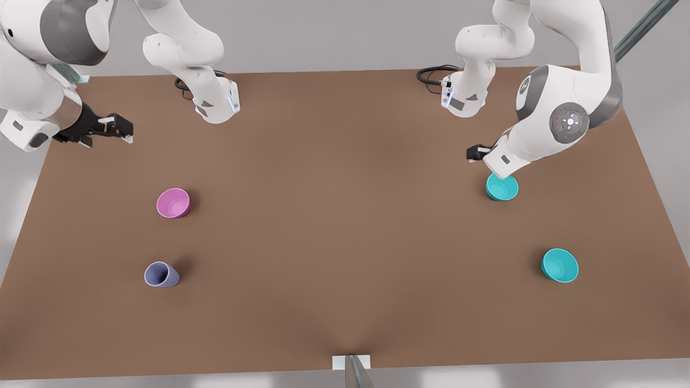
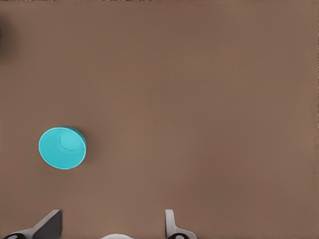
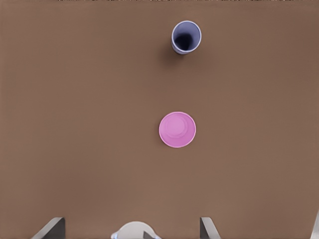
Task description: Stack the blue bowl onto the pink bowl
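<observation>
Front view: the pink bowl (image 1: 173, 202) stands upright on the bench (image 1: 345, 226), with a lavender cup (image 1: 161, 275) just toward the camera from it. Far across from the pink bowl, on the front view's right, sits the blue bowl (image 1: 502, 187). A second turquoise bowl (image 1: 559, 265) lies farther from the pink bowl again and nearer the camera. The left pincer (image 1: 475, 153) hangs right beside the blue bowl, on its far side and the side facing the pink bowl. The right pincer (image 1: 117, 131) waits beyond the pink bowl, near the bench's edge.

Left wrist view: the left pincer (image 2: 112, 221) is spread wide and holds nothing. The blue bowl (image 2: 62, 148) lies ahead of it and off to one side, not between the fingers (image 2: 171, 224). The bowl is round, so no grasp axis is favoured. I judge that this arm, much the nearer, must shift sideways over the rim before it descends.

Right wrist view: the right pincer (image 3: 129, 226) is also wide and empty. The pink bowl (image 3: 177, 129) is straight ahead of it, with the lavender cup (image 3: 186, 37) beyond.
</observation>
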You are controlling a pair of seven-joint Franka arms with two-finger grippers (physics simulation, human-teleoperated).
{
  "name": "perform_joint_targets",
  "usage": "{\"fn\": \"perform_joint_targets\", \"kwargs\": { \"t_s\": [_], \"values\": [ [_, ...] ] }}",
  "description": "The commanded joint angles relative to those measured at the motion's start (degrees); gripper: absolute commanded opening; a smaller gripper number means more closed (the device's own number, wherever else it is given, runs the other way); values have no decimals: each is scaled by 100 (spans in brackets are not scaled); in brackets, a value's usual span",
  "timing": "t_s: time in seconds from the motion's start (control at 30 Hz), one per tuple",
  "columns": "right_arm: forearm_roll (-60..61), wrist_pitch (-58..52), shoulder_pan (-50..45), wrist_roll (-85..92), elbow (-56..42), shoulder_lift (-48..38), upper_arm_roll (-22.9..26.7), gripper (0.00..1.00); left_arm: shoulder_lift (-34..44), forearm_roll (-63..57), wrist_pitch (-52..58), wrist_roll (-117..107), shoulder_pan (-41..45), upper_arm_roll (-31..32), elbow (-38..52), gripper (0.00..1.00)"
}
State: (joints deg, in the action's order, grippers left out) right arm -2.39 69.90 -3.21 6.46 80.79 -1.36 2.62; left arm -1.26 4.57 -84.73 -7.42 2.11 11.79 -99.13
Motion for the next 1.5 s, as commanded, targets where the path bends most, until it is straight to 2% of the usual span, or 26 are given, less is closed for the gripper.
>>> {"fn": "perform_joint_targets", "kwargs": {
  "t_s": [0.0, 0.07, 0.13, 0.2, 0.27, 0.33, 0.47, 0.5, 0.57, 0.67, 0.77, 0.83, 0.93, 1.3, 1.33, 1.37, 1.4, 1.43, 1.47],
  "values": [
    [1, 138, 13, 259, -2, 4, -7, 100, -6, 18, -97, -145, -765, 25, -1, 100],
    [-51, 130, 48, 268, -19, 303, 28, 100, -6, 18, -79, -110, -782, 25, -1, 100],
    [-69, 436, 215, 259, -54, 1577, 318, 100, -6, 18, -79, -110, -782, 25, -1, 100],
    [-131, 1245, 259, -215, 25, 2148, 371, 100, 11, 18, -70, -110, -765, 25, -1, 100],
    [-8, 2009, 250, -444, 349, 2369, 362, 100, 3, 18, -70, 4, -791, 17, -1, 100],
    [353, 2687, 435, -444, 956, 2325, 371, 100, 3, 18, -61, 4, -791, 17, -1, 100],
    [932, 3082, 918, -225, 1641, 2316, 371, 100, 3, 18, -70, 4, -782, 25, -1, 100],
    [1205, 3520, 1112, 205, 2141, 2203, 380, 100, 3, 18, -61, 4, -782, 25, -1, 100],
    [1214, 4523, 1305, 567, 3135, 1762, 371, 100, -6, 9, -9, 4, -782, 25, -1, 100],
    [1381, 5367, 1515, 857, 4128, 1411, 380, 100, 11, 9, 18, 4, -782, 25, 8, 100],
    [1390, 5824, 1692, 1068, 4586, 1402, 406, 100, 3, 9, 9, 4, -782, 25, 8, 100],
    [1372, 6545, 1701, 1296, 5052, 1314, 406, 100, 3, 9, 9, 4, -782, 25, 8, 100],
    [1372, 6880, 1762, 1314, 5175, 1481, 406, 100, -6, 9, 9, 4, -782, 25, -1, 100],
    [1873, 6950, 1912, 1305, 5500, 1991, 345, 99, -15, 9, 18, 4, -765, 25, -1, 100],
    [1873, 6950, 1894, 1296, 5544, 1982, 345, 92, -15, 9, 18, 4, -765, 25, -1, 100],
    [1882, 6950, 1885, 1305, 5562, 1973, 336, 70, -15, 9, 18, 4, -782, 25, -1, 100],
    [1882, 6941, 1859, 1305, 5571, 1973, 336, 43, -24, 9, 167, 4, -782, 25, -1, 100],
    [1908, 6932, 1850, 1296, 5571, 1982, 336, 27, -33, 9, 176, 4, -765, 25, -1, 100],
    [1917, 6915, 1833, 1296, 5571, 1982, 336, 21, -33, 9, 176, 4, -765, 25, -1, 100]
  ]
}}
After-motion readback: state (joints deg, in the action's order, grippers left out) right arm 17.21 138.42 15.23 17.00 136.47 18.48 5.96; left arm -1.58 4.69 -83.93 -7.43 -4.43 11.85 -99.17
